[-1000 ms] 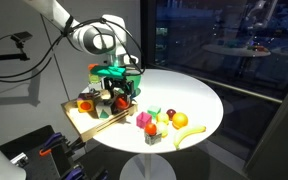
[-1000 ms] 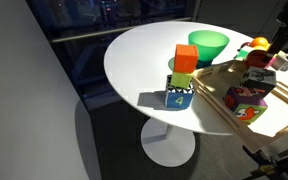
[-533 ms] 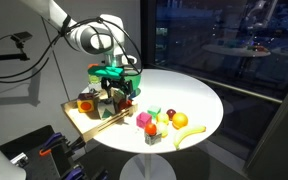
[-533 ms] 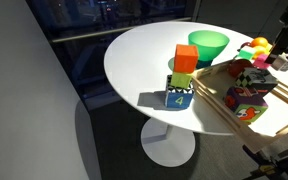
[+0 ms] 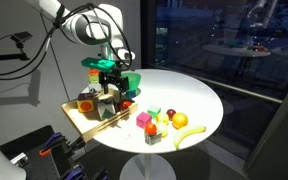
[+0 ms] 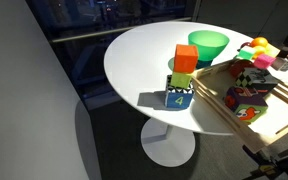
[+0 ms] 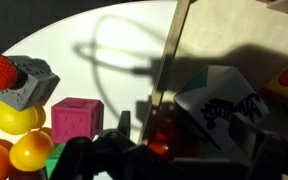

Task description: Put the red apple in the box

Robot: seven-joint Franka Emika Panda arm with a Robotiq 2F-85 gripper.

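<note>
In the wrist view the red apple (image 7: 164, 136) lies in shadow just inside the wooden box's wall (image 7: 170, 55), next to a white zebra-print block (image 7: 220, 100). My gripper (image 7: 174, 162) hangs right above it, its dark fingers spread wide to either side and apart from the apple. In an exterior view the gripper (image 5: 108, 88) hovers over the box (image 5: 79, 120) at the table's edge. The box also shows in an exterior view (image 6: 219, 97), where the gripper is almost out of frame.
Toy blocks sit in the box (image 6: 246, 100). On the round white table are a green bowl (image 6: 209, 45), stacked cubes (image 6: 182, 78), a pink cube (image 7: 76, 118), a strawberry on a grey block (image 7: 9, 76), yellow fruit (image 7: 14, 120) and a banana (image 5: 189, 133).
My gripper has risen out of the box, straight up from the blocks. The apple stays down in the box.
</note>
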